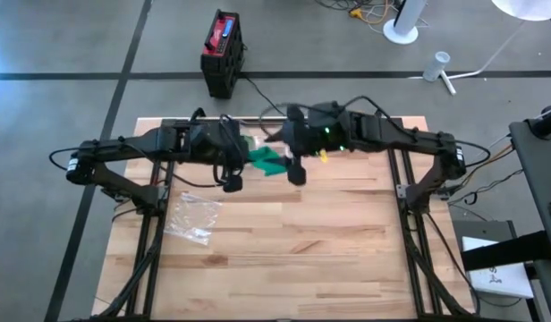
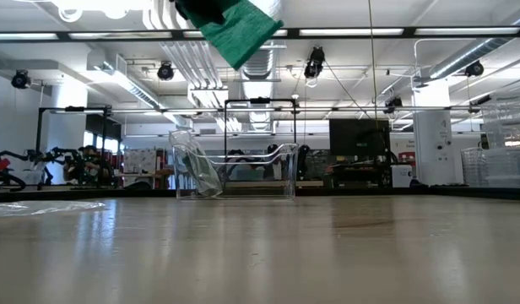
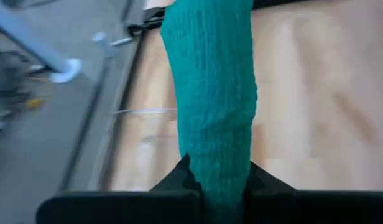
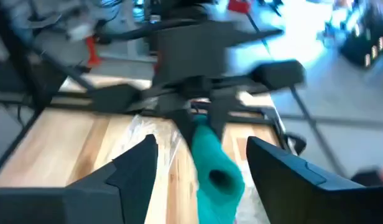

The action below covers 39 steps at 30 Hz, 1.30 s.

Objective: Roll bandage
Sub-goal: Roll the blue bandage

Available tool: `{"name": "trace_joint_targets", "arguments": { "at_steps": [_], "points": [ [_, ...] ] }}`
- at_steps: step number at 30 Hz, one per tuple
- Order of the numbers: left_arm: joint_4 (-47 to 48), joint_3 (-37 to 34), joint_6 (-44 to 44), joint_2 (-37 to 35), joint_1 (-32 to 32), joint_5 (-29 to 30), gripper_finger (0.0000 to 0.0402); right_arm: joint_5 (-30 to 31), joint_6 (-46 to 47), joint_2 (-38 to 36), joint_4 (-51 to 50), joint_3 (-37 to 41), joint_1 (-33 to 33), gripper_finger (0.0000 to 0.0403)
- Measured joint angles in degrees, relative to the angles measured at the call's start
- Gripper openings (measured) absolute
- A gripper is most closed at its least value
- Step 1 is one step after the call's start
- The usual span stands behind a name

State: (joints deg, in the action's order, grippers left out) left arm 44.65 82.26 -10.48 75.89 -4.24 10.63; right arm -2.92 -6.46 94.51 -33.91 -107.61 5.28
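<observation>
A teal-green bandage [image 1: 267, 161] is held in the air over the far middle of the table, between my two grippers, which face each other. It also shows high in the low view [image 2: 240, 29]. My left gripper [image 1: 248, 155] is shut on one end of it [image 3: 217, 168]. The other end is wound into a hollow roll [image 4: 217, 177], which lies between the spread fingers of my open right gripper [image 1: 285, 163]. I cannot tell whether those fingers [image 4: 137, 168] touch the roll. My left gripper pinches the bandage's flat end [image 3: 216, 177] between its two fingers, coming at a downward slant from the table's left side, along the strip. The strip reaches forward from the fingers, clear of the table, toward the right gripper.
A crumpled clear plastic bag [image 1: 193, 219] lies on the wood table toward its left side. The near half of the table [image 1: 302, 268] is bare wood. A black and red box [image 1: 223, 52] stands on the floor beyond the far edge.
</observation>
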Motion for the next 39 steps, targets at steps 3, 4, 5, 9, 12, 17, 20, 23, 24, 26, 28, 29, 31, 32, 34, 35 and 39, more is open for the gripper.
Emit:
{"name": "trace_joint_targets", "arguments": {
  "at_steps": [3,4,5,9,12,17,20,23,24,26,28,29,31,32,34,35,39],
  "points": [
    [-0.03,0.00,-1.98,1.29,2.07,8.39,0.0016,-0.09,4.11,0.49,-1.93,-0.05,2.69,0.0247],
    [-0.08,0.00,-2.47,2.00,2.89,11.81,0.0017,-0.13,5.44,1.03,-1.14,0.00,3.31,0.0249],
    [-0.07,0.00,-2.96,2.73,3.60,15.26,0.0016,-0.52,6.64,1.37,-0.81,0.00,3.92,0.0249],
    [-0.08,0.00,-5.48,5.47,6.09,29.10,0.0015,-6.80,11.22,3.39,-0.31,0.20,5.25,0.0250],
    [-0.06,0.00,-7.32,7.32,7.07,37.46,0.0016,-8.62,13.36,4.47,-0.13,0.20,5.48,0.0251],
    [0.34,0.00,-9.01,8.63,8.07,43.14,0.0017,-7.66,15.59,5.80,0.15,0.20,5.86,0.0243],
    [-0.36,0.00,-8.90,8.60,8.77,44.70,0.0016,-5.01,15.62,5.73,0.58,0.18,5.90,0.0232],
    [-0.93,0.00,-8.92,8.02,9.45,46.35,0.0017,-3.83,15.59,5.73,0.68,0.15,6.04,0.0222],
    [-1.26,0.00,-8.92,7.68,9.70,46.45,0.0017,-3.58,15.50,5.73,0.62,0.15,6.08,0.0219],
    [-2.08,0.08,-8.81,6.85,10.03,46.72,0.0017,-3.28,15.10,5.73,0.00,0.22,6.10,0.0218],
    [-2.36,0.13,-8.78,6.18,10.28,46.88,0.0016,-3.36,14.87,5.78,0.38,0.22,6.10,0.0221],
    [-2.56,0.13,-8.75,5.84,10.43,46.85,0.0016,-3.33,15.09,5.78,0.48,0.23,6.10,0.0224],
    [-2.77,0.13,-8.75,5.46,10.57,46.86,0.0017,-3.50,15.49,5.78,2.21,0.29,6.07,0.0232],
    [-2.81,0.13,-8.75,5.14,10.71,46.84,0.0018,-3.50,15.51,5.78,3.30,0.29,6.07,0.0237],
    [-2.85,0.13,-8.75,4.69,10.98,46.71,0.0018,-3.51,15.61,5.66,5.26,0.29,6.00,0.0246],
    [-2.85,0.13,-8.81,4.55,11.08,46.66,0.0017,-3.68,15.89,5.58,6.24,0.29,5.95,0.0250],
    [-2.79,0.13,-9.60,4.51,11.60,46.38,0.0016,-5.05,18.12,5.38,7.45,0.29,5.90,0.0261]
  ]
}}
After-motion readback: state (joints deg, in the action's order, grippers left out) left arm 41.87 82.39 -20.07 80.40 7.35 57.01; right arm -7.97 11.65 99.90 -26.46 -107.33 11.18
